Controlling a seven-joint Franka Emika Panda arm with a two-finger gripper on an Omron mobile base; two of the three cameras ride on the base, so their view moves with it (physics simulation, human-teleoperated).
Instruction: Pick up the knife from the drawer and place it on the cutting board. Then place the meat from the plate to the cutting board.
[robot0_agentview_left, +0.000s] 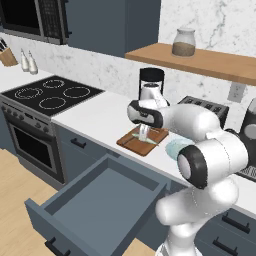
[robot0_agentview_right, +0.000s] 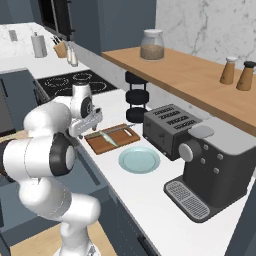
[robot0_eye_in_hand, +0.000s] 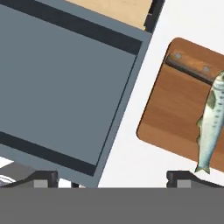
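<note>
The reddish-brown cutting board (robot0_eye_in_hand: 175, 118) lies on the white counter beside the open drawer (robot0_eye_in_hand: 65, 83), whose boxy interior is bare. The knife (robot0_eye_in_hand: 192, 68) rests across the board's far end; its brown handle shows and the blade runs off the frame. The meat (robot0_eye_in_hand: 212, 127), a pale fish-like piece, lies on the board (robot0_agentview_right: 111, 138). The light blue-green plate (robot0_agentview_right: 139, 160) next to the board is empty. My gripper (robot0_eye_in_hand: 111, 179) hovers open above the counter strip between drawer and board, with nothing between its fingers. The hand (robot0_agentview_left: 145, 131) hangs just beside the board (robot0_agentview_left: 142, 142).
A toaster (robot0_agentview_right: 170, 125) and a coffee machine (robot0_agentview_right: 210, 170) stand right of the plate. A dark tiered rack (robot0_agentview_left: 151, 82) is behind the board. The stove (robot0_agentview_left: 50, 92) is to the left. The pulled-out drawer (robot0_agentview_left: 95, 205) juts into the floor space.
</note>
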